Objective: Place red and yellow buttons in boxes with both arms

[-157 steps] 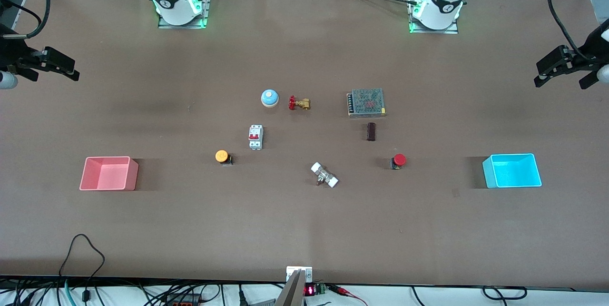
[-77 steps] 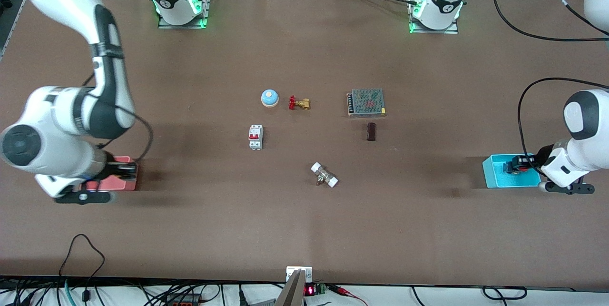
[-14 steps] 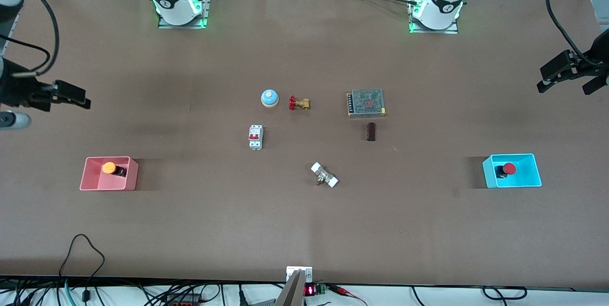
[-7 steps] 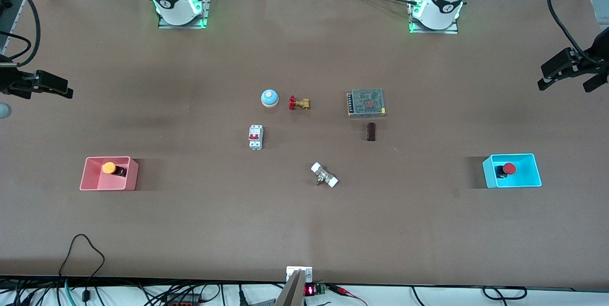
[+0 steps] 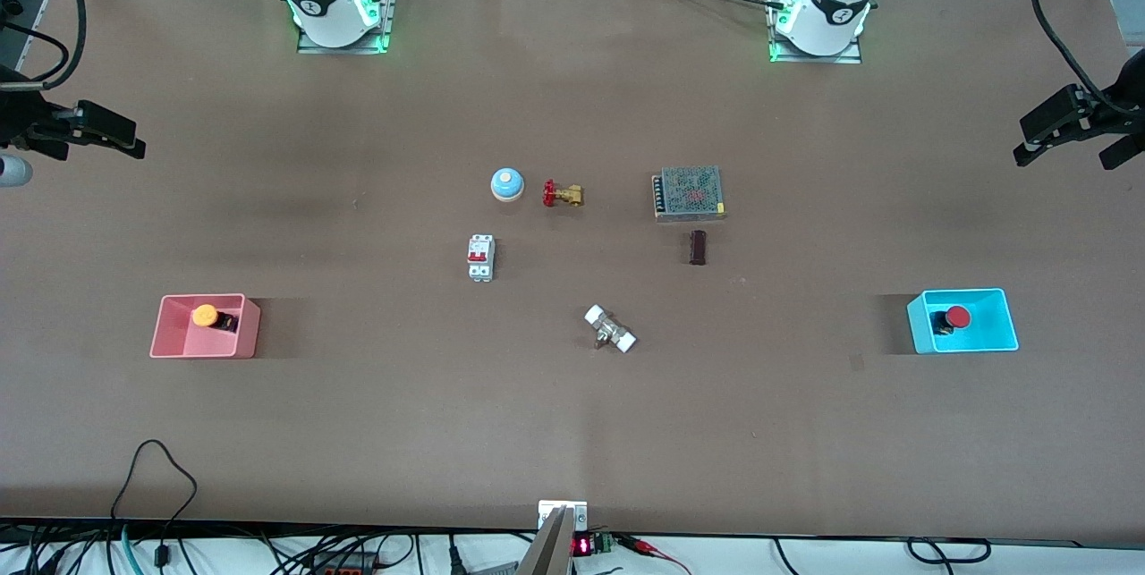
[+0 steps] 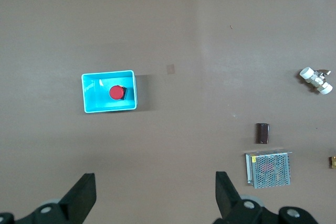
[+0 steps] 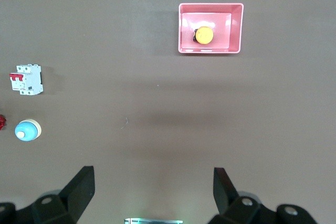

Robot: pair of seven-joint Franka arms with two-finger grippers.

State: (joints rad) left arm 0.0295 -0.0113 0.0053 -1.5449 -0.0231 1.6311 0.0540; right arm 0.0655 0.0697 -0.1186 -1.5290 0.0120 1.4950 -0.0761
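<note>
The yellow button (image 5: 205, 316) lies in the pink box (image 5: 170, 344) at the right arm's end of the table; both also show in the right wrist view, button (image 7: 203, 35) in box (image 7: 185, 28). The red button (image 5: 957, 317) lies in the cyan box (image 5: 993, 339) at the left arm's end, also seen in the left wrist view, button (image 6: 116, 92) in box (image 6: 94, 102). My right gripper (image 5: 107, 130) is open and empty, high over the table's edge. My left gripper (image 5: 1048, 130) is open and empty, high over the other edge.
In the table's middle stand a blue-and-white bell (image 5: 506, 184), a red-handled brass valve (image 5: 562, 194), a white circuit breaker (image 5: 480, 257), a metal mesh power supply (image 5: 689, 192), a small dark block (image 5: 698, 247) and a white-capped fitting (image 5: 610, 329).
Both buttons went from the table into the boxes, yellow into pink, red into cyan. Both arms have since withdrawn high to the table's ends; in the last half second the right gripper shifted slightly.
</note>
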